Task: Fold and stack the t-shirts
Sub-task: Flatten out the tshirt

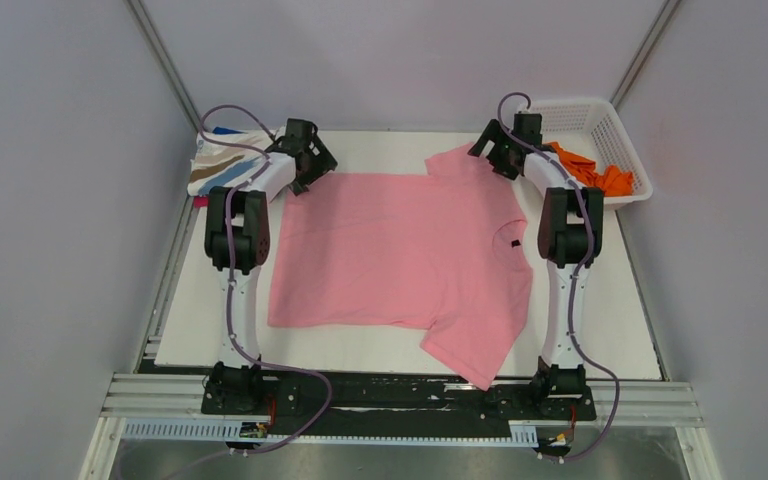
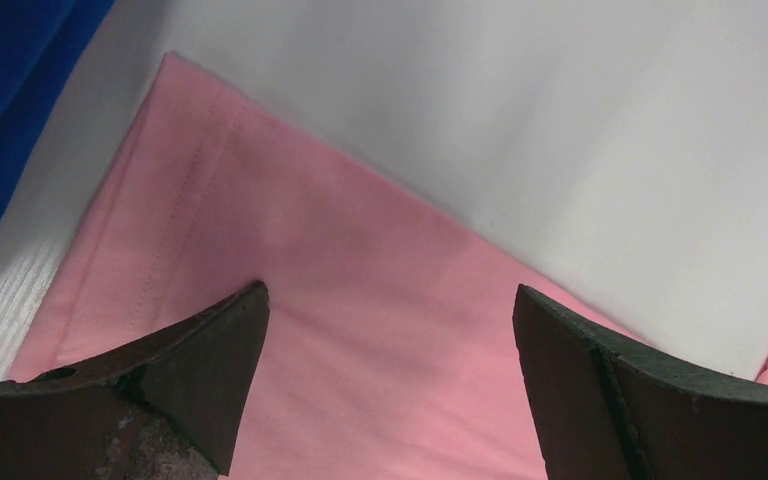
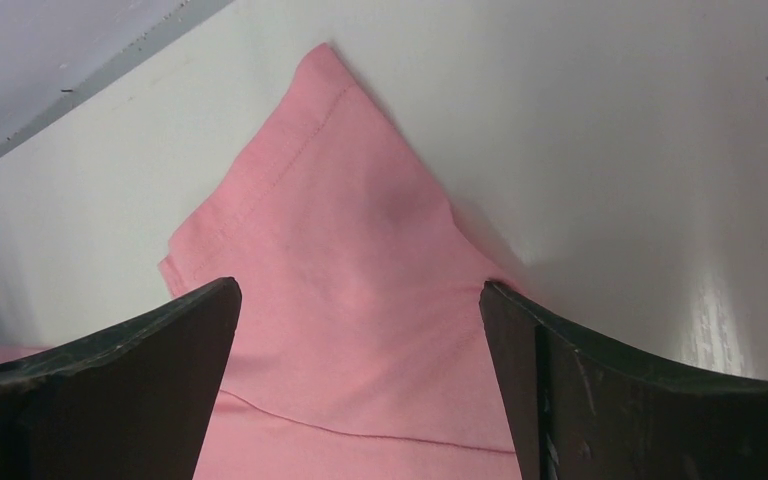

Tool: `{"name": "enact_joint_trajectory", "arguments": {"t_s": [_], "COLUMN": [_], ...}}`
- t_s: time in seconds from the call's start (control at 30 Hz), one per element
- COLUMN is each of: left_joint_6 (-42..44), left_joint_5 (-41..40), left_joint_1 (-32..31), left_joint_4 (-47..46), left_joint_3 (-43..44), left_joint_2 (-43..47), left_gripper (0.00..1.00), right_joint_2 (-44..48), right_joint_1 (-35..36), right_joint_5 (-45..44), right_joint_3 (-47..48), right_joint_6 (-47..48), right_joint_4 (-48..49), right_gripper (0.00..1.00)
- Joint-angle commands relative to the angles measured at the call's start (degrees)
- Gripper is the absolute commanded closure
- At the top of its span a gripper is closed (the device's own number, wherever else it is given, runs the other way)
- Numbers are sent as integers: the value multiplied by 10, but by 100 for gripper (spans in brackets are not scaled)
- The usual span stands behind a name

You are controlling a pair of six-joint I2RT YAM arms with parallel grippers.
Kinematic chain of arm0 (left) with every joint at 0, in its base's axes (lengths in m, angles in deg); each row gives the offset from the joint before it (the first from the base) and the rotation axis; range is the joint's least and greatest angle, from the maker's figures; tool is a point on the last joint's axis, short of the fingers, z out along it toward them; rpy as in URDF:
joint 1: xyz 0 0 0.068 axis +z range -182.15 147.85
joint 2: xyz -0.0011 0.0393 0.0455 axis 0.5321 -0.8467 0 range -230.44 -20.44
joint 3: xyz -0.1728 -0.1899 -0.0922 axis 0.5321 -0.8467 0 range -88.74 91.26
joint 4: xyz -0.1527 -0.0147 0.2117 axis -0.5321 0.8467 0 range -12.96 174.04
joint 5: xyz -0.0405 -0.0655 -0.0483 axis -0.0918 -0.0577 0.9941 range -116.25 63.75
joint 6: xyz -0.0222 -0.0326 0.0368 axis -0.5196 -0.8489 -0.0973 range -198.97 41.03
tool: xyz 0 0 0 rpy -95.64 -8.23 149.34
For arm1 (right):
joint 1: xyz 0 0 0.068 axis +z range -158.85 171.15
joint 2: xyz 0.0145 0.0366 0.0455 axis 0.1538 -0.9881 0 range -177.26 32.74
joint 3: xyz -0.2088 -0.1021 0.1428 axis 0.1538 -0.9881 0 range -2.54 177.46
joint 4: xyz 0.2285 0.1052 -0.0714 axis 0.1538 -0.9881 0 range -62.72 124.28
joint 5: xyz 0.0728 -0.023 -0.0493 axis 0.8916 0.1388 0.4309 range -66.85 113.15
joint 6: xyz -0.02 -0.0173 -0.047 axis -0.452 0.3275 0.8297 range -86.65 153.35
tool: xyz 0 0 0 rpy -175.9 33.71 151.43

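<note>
Both pincers are spread wide and grasp nothing. The left gripper (image 2: 390, 300) hangs over the pink t-shirt (image 1: 390, 250) at its hem corner (image 2: 175, 80), the right gripper (image 3: 360, 295) over its sleeve (image 3: 330, 180).

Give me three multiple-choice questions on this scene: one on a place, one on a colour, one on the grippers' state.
1. Where is the orange t-shirt? A in the white basket; B on the floor; C draped on an arm.
2. What colour is the t-shirt spread flat on the table? A blue; B pink; C white.
3. How are the left gripper and right gripper? A both open; B both shut; C one shut on cloth.
Answers: 1 A, orange cloth lies inside the basket's walls. 2 B, it is pink all over. 3 A, each wrist view shows fingers wide apart, gripping nothing.
</note>
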Motion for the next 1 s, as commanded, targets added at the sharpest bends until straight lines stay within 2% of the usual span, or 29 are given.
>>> {"name": "enact_joint_trajectory", "arguments": {"t_s": [0.0,0.1,0.23,0.4,0.53,0.7,0.8,0.97], "left_joint_6": [-24,-13,22,68,87,64,44,-13], "left_joint_5": [-22,-25,-5,-6,-47,-106,-112,-109], "left_joint_1": [6,7,4,-20,-54,-84,-92,-108], "left_joint_4": [34,35,48,55,69,120,141,219], "left_joint_3": [23,48,82,55,-25,-185,-292,-419], "left_joint_2": [-36,-34,-15,83,197,360,437,579], "left_gripper": [0,0,0,0,0,0,0,0], "right_joint_2": [-62,-61,-16,91,198,321,375,455], "right_joint_1": [-15,-15,-7,17,30,42,42,51], "right_joint_5": [-31,-21,-11,-29,-30,-33,-25,16], "right_joint_3": [61,86,93,33,-54,-180,-259,-373], "right_joint_6": [4,7,38,71,73,68,66,54], "right_joint_4": [-27,-27,-27,-13,-3,9,28,27], "right_gripper": [0,0,0,0,0,0,0,0]}}
